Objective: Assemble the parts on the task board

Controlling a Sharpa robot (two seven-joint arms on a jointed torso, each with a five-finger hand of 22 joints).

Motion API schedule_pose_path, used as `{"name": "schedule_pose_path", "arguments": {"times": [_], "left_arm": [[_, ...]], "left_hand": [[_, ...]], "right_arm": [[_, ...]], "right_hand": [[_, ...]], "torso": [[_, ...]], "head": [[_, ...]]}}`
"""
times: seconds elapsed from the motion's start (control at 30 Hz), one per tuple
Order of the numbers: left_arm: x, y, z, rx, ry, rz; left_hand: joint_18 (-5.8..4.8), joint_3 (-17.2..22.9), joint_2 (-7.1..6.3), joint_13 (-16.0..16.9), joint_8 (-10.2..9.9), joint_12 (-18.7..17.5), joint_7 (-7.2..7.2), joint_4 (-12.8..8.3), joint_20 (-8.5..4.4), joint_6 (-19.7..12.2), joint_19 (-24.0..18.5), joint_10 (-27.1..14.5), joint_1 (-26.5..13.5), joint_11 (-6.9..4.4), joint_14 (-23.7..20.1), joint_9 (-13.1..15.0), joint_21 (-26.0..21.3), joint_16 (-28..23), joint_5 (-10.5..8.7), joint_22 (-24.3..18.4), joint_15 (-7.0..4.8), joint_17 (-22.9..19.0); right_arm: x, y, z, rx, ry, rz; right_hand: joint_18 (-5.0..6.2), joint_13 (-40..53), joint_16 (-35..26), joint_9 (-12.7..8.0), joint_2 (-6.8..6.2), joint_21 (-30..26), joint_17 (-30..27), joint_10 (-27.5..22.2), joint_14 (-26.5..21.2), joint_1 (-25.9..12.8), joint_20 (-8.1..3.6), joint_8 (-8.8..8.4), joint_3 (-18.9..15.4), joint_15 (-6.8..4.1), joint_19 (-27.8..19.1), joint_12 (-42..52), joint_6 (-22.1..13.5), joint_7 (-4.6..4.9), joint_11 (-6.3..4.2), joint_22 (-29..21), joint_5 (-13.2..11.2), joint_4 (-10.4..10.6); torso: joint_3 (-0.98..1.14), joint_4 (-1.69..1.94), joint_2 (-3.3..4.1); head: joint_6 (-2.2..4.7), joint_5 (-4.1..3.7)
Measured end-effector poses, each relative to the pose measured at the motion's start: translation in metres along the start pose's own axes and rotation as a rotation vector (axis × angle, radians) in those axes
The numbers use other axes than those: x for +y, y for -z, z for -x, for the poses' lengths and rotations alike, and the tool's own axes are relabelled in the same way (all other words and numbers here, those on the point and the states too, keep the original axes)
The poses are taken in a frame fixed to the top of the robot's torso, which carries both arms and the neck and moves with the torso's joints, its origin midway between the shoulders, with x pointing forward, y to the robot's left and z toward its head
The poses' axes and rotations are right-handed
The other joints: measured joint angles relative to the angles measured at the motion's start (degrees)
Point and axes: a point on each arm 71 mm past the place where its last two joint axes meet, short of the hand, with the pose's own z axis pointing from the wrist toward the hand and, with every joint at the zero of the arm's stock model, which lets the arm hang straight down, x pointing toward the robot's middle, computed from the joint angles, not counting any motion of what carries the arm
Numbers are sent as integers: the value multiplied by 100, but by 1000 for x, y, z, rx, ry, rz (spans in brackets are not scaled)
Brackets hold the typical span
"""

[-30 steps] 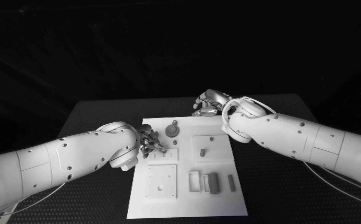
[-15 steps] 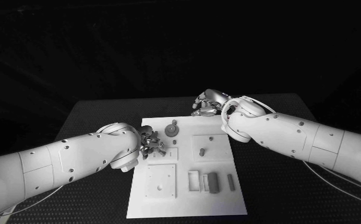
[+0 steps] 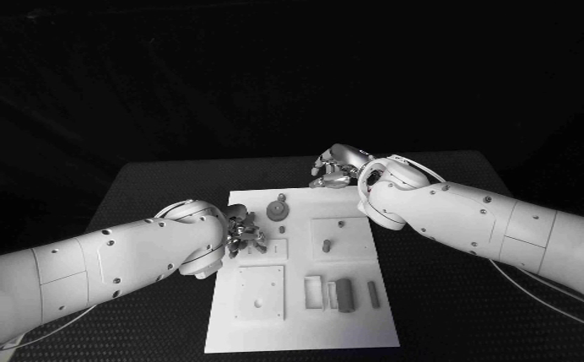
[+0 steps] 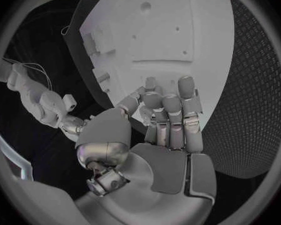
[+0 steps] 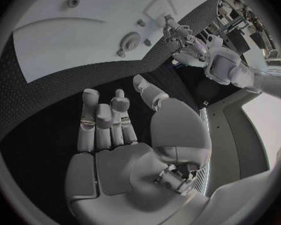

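The white task board [image 3: 305,311] lies in the middle of the table. My left hand [image 3: 247,234] hovers over its left edge, by a small square plate [image 3: 270,250]. Its fingers [image 4: 172,105] are bunched, the thumb close to the fingertips, and what lies between them is hidden. My right hand [image 3: 335,168] is over the black table at the board's far edge. Its fingers [image 5: 103,120] are apart and it holds nothing. A round gear-like part [image 3: 278,208] and a small peg [image 3: 283,229] sit on the board between the hands.
Another peg [image 3: 327,245] stands in a square plate at the board's right. Several oblong blocks [image 3: 346,294] lie near its front, beside a larger square plate [image 3: 261,292]. Black table [image 3: 451,320] surrounds the board.
My left forearm has shifted slightly, while its hand stays over the same spot at the board's left edge. The right hand has not moved.
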Motion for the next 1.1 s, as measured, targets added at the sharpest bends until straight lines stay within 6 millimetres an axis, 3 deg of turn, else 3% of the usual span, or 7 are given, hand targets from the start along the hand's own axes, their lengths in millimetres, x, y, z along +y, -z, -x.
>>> {"name": "schedule_pose_path", "arguments": {"times": [0.87,1.1], "left_arm": [[-2,-3,3,-49,-54,-8],[-5,-4,2,-46,-58,-10]], "left_hand": [[0,54,-46,-2,2,0,-40,-23,-19,41,22,21,-100,21,28,-6,0,0,1,10,-9,-4],[0,54,-27,-2,2,0,-40,-24,-19,41,22,31,-118,30,28,-8,0,0,1,9,-9,-9]], "right_arm": [[1,0,0,2,-1,2],[1,0,0,3,-1,2]], "right_hand": [[-44,1,0,0,0,0,0,0,-9,0,0,0,0,10,0,0,-7,9,0,0,0,0],[-1,1,0,0,0,0,0,0,-9,0,1,0,0,11,-1,0,-9,11,0,0,0,0]], "torso": [[-1,0,1],[-1,0,0]], "head": [[9,-18],[-1,-18]]}}
